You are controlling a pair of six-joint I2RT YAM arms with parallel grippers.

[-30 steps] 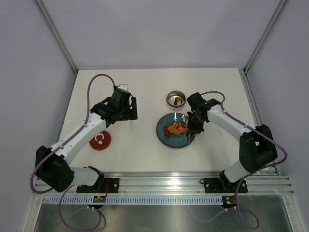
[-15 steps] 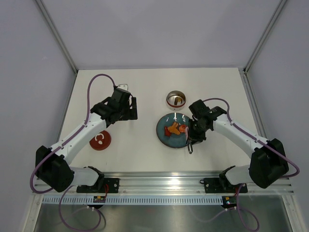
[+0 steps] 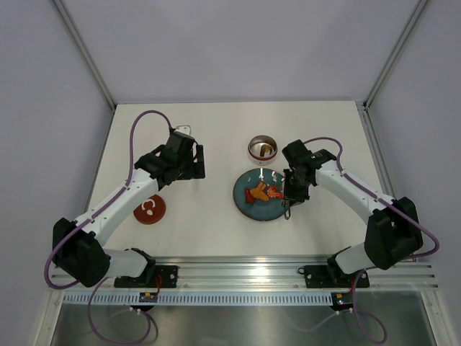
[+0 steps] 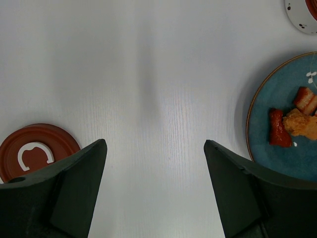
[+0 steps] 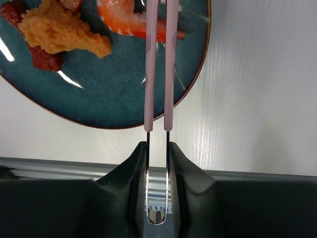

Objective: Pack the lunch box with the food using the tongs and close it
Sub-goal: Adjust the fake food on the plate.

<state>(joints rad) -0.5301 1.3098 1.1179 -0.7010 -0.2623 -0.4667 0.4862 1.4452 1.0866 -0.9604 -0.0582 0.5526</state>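
Right gripper (image 5: 157,148) is clamped narrow on the tongs (image 5: 169,64), gripping them at the looped hinge end, so the two arms run almost parallel with a thin gap between them. The tongs reach out over the near-right rim of the teal plate (image 5: 119,99) and cross a red-orange piece of food (image 5: 119,17). Their tips are cut off by the top of the right wrist view, so can't tell whether they have pinched anything. In the top view the tongs are mostly hidden under the wrist. A crumbly orange piece lies left of that on the plate, partly over a red scrap. Left gripper (image 4: 154,144) is wide open, nothing in it, over bare table (image 3: 216,130) left of the plate. The red lid (image 4: 34,153) sits near-left of it, white mark up, its near edge hidden behind the left finger. The lunch box (image 3: 251,153) stands uncovered just far of the plate; its contents are too small to make out.
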